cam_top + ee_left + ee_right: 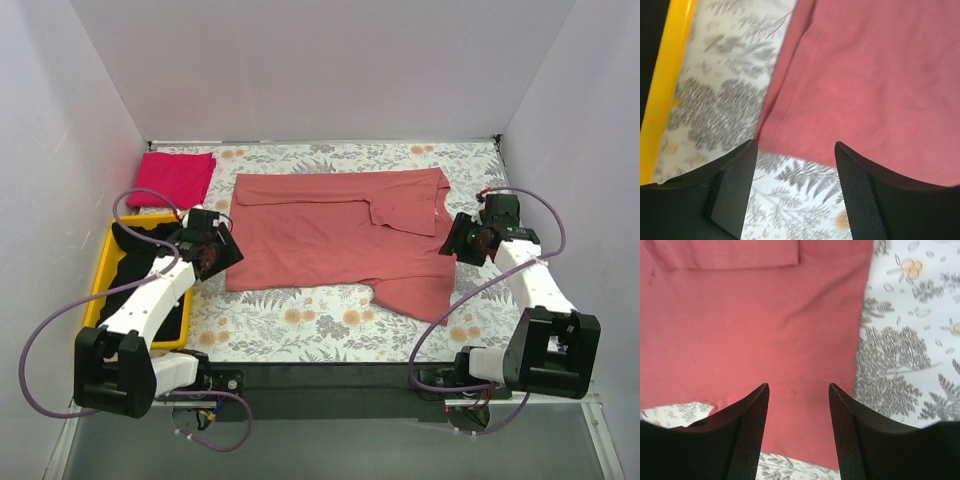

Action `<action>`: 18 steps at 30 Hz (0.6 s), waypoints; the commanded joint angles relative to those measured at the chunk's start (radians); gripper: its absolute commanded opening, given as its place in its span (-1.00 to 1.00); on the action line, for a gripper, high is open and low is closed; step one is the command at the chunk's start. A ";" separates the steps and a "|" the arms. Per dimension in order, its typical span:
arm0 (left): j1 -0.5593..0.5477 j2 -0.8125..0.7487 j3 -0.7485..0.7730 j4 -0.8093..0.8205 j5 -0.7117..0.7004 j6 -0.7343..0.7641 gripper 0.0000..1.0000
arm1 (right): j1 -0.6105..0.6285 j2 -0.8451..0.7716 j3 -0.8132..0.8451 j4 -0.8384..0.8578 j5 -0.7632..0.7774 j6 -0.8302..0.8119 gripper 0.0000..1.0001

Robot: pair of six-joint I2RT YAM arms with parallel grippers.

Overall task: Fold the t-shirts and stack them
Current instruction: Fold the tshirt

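Salmon-red t-shirt [340,235] lies spread flat in the middle of the desk [300,335], with its upper part folded over along the far edge and one sleeve sticking out toward the near right. My left gripper [795,145] hangs over the shirt's near left corner, its two fingers parted with nothing between them. The shirt's edge runs just under that gap, and the desk's floral surface shows on the near side. My right gripper [798,386] hangs over the shirt's right side, likewise spread wide and empty, with red fabric below both fingers and bare desk just to the right. Neither gripper touches the fabric. A magenta-pink t-shirt [177,178] sits folded in the far left corner, apart from the salmon one. A yellow bin [100,275] stands along the left edge, beside my left arm. Black t-shirts [130,243] lie crumpled inside it, partly hidden by the arm.
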 commanded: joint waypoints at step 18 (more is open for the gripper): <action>-0.089 0.089 -0.067 -0.090 -0.164 -0.162 -0.01 | 0.053 -0.114 -0.087 -0.028 0.017 -0.051 0.17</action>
